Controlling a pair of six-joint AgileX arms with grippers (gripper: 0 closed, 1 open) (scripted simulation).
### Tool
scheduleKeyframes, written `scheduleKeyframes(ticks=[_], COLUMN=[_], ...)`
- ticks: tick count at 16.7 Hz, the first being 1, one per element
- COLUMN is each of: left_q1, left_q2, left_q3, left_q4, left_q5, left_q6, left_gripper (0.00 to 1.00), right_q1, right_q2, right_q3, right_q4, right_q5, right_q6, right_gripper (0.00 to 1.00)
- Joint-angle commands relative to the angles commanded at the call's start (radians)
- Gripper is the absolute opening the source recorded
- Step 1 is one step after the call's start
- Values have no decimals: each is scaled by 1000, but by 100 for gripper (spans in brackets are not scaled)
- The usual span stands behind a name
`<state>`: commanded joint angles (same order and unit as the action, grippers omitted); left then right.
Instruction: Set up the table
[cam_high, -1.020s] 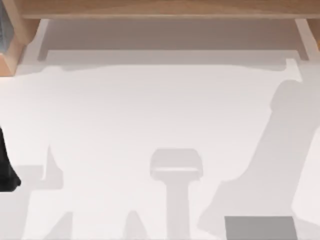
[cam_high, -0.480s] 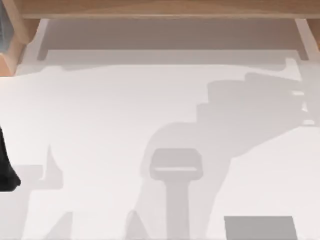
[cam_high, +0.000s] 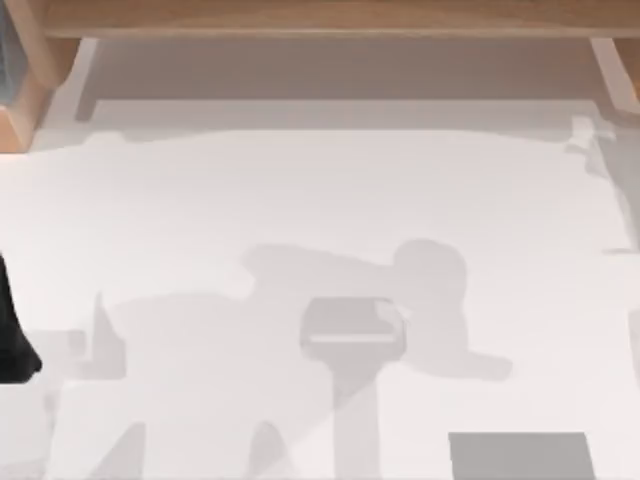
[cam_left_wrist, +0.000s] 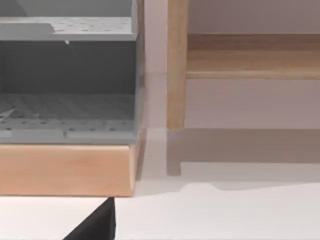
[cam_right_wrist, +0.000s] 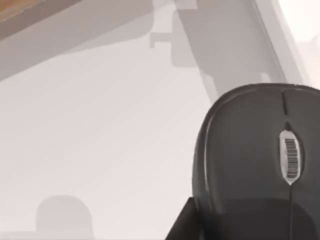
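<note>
Spanning the top view, the white table (cam_high: 320, 200) carries a grey pad (cam_high: 520, 455) lower right; neither pincer's state can be told.

A dark mouse (cam_right_wrist: 260, 160) fills the right wrist view's lower right.

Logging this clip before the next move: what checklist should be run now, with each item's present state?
1. Grey pad lies flat on the white table, at the top view's lower right: ok.
2. Black computer mouse sits close under the right wrist camera, scroll wheel facing it: ok.
3. Right gripper has a secure hold on the mouse: cannot tell.
4. Mouse is lined up over the pad: cannot tell.
5. Left arm is parked at the table's left edge, well apart from the pad: ok.
</note>
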<state>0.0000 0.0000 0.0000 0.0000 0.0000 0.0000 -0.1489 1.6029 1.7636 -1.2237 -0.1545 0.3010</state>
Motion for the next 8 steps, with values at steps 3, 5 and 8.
scheduleKeyframes(ticks=[3,5,8], left_q1=[0,0,0], left_q2=[0,0,0], left_q3=[0,0,0], left_q4=[0,0,0], left_q5=[0,0,0], left_q6=[0,0,0], left_gripper=[100,100,100], right_q1=[81,150,318], right_q2=[-66,-106,-151], right_q3=[-140,-232,-416], right_q4=[31,45,66], right_q5=[-5,8,47], right_q6=[84,147,232], right_gripper=[0,0,0])
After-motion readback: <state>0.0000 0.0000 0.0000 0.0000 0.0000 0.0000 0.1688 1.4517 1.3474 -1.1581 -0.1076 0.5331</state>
